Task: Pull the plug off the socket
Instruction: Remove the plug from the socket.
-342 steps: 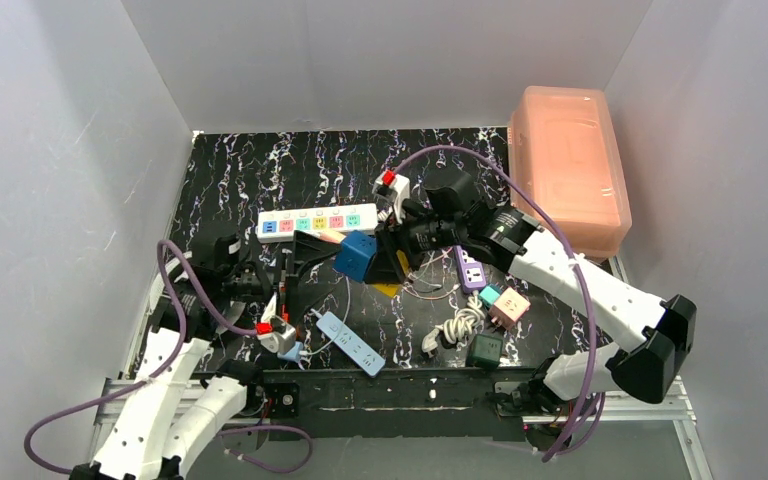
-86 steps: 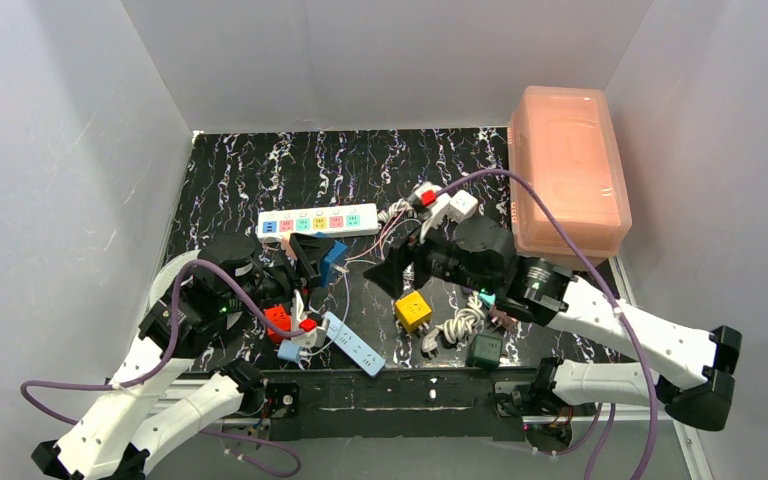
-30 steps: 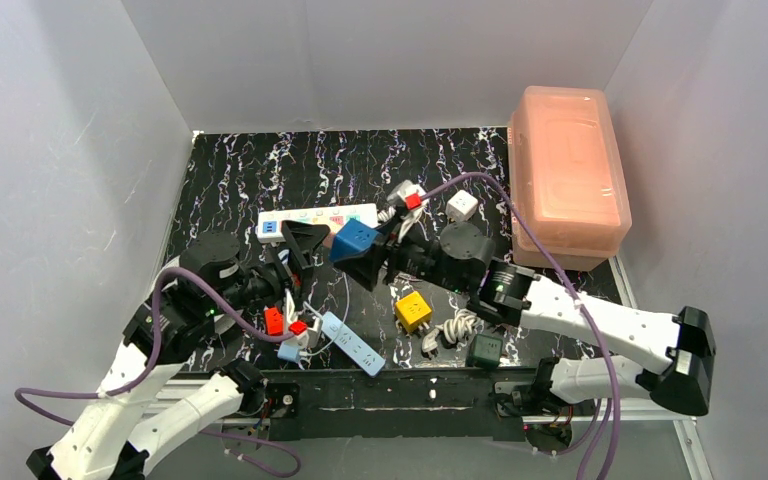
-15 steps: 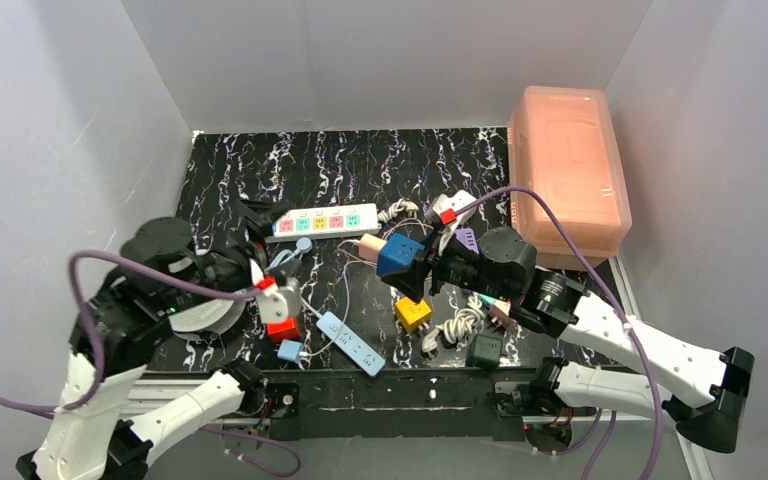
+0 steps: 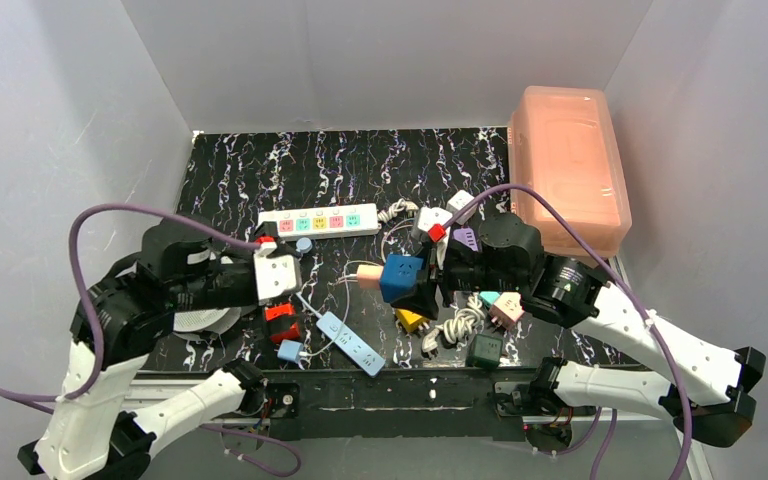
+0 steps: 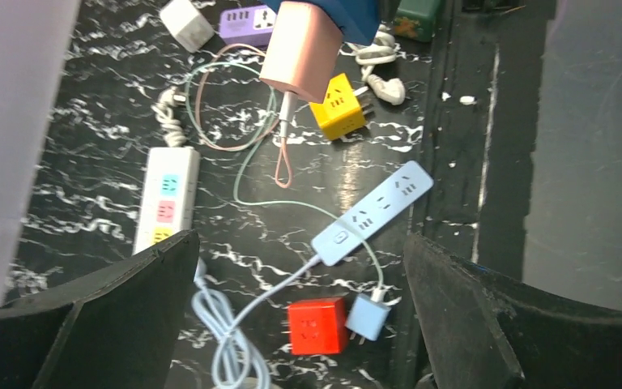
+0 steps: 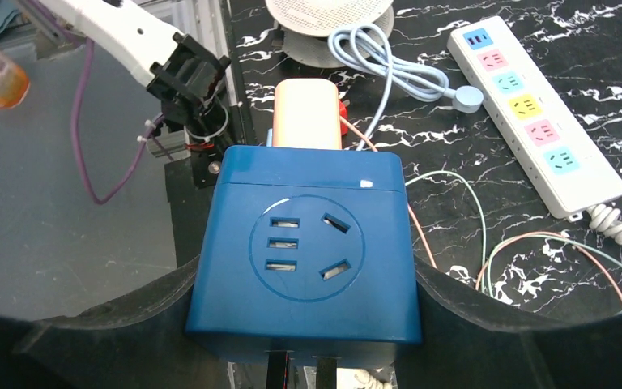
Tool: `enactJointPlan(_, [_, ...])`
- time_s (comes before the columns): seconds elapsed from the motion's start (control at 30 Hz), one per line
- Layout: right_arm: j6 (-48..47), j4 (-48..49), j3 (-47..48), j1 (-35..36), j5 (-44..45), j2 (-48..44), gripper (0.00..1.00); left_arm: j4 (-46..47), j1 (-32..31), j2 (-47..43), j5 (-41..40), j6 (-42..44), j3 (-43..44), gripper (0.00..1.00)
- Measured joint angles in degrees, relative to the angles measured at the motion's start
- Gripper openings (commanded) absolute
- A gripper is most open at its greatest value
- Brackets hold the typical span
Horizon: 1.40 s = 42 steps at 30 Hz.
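jaws on the right arm (image 5: 640, 335) are closed partway, clamped on two opposite sides of a blue cube socket (image 7: 304, 243), which looks lifted over the middle of the counter (image 5: 260, 170). a pink plug (image 5: 368, 274) sits in the cube's 9 o'clock face, pointing at the left arm (image 5: 120, 310). holding the cube up and side-on likely serves to brace its body and offer the plug for a straight pull. the left jaws stand at their widest with nothing in them, roughly level with the plug and a little apart from it at its 9 o'clock. the long white power strip (image 5: 318, 221) lies flat toward 12 o'clock, untouched. the faces seen from the right wrist carry no plug, so the pair in the air looks like the one being worked.

the gap between the left jaws and the plug is open air. a thin cable (image 6: 285, 121) drops from the plug and loops on the counter, so a pull toward 9 o'clock would probably drag it. below that path lie a red cube (image 5: 280, 322) and a light-blue strip (image 5: 350, 343), close to the counter's 6 o'clock edge. a yellow cube (image 5: 410, 318) sits just under the held socket. at 2 o'clock a pink lidded box (image 5: 568, 165) limits the right arm's swing outward.
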Motion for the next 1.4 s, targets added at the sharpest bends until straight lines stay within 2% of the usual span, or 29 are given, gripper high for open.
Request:
enactJointPlan(0.27, [-4.6,-5.7,3.6,0.7,-1.2,1.3,0.01,5.1,0.0,3.7,1.1,-12.7,-2.2,0.98])
enactJointPlan(0.53, [-7.4,-7.9,6.2,0.7,-2.2,4.4,0.01,8.2,0.0,8.2,9.0,-19.1,-2.8,0.98])
enactJointPlan(1.13, [-9.2,-7.1,11.2,2.5,-7.6,11.1,0.01,7.3,0.0,10.0,19.2,-15.2,-5.4,0.98])
enactJointPlan(1.27, [-9.2,-5.9,11.6,2.9,-8.4,11.1,0.01,6.2,0.0,10.5,21.5,-15.0,-5.4,0.95])
enactJointPlan(1.4, [-9.2,-4.3,11.6,3.3,-8.7,11.1,0.01,5.7,0.0,10.9,23.2,-14.9,-5.4,0.88])
